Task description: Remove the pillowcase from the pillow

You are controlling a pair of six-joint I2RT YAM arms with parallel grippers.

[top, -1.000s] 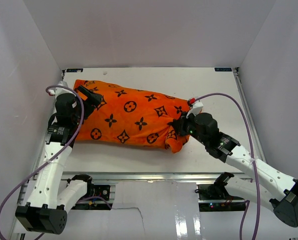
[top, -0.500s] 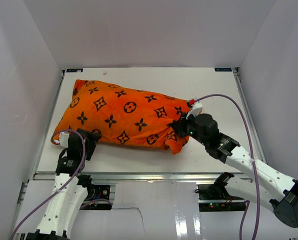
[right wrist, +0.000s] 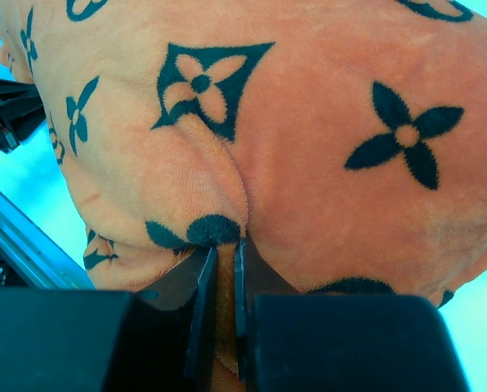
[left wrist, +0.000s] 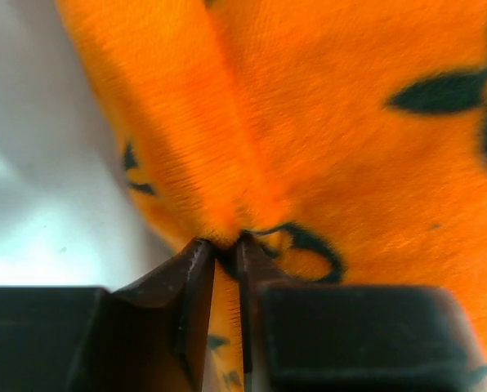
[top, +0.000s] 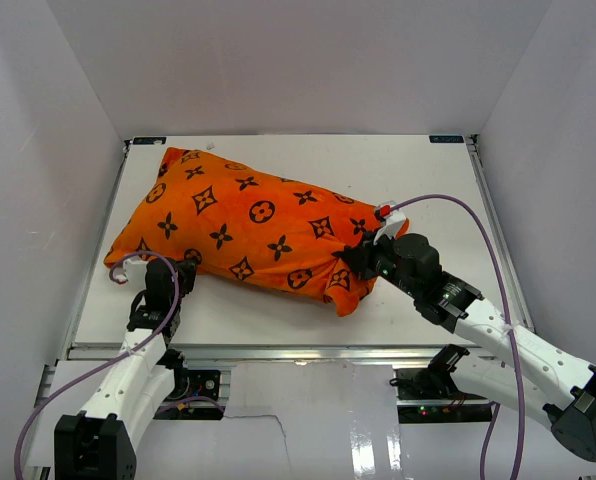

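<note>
**Item:** pillowcase (top: 248,225), orange with black motifs, lying diagonally across the surface (top: 428,190) and stuffed full. The pillow is wholly hidden inside it; no white shows.

**Left end effector** (left wrist: 224,245): pinching a thin fold on the pillowcase's near edge, well right of its near-left corner.

**Right end effector** (right wrist: 225,245): pinching a fold at the near-right end.

**Hazards:**
- Both pinches look shallow, so the plush cloth may slip free under a pull.
- A pinch may also catch the pillow beneath, dragging the two along together.
- The open end cannot be told, so pulling the closed end would strip nothing.
</note>
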